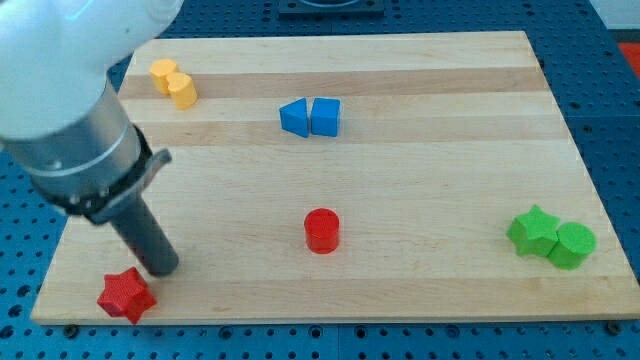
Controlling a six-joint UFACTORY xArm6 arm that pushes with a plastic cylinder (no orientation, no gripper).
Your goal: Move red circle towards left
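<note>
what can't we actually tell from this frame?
- My tip: whether it touches the red star is unclear; the two sit very near each other at the view's bottom left.
- Arm body: cut off by the view's top and left edges, and it hides the board's top-left corner.
- Yellow blocks: pressed together, exact shapes hard to make out.
- Red circle: fully visible, nothing near it.

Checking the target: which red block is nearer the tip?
The red star, just below my tip; the red circle sits mid-board.
</note>
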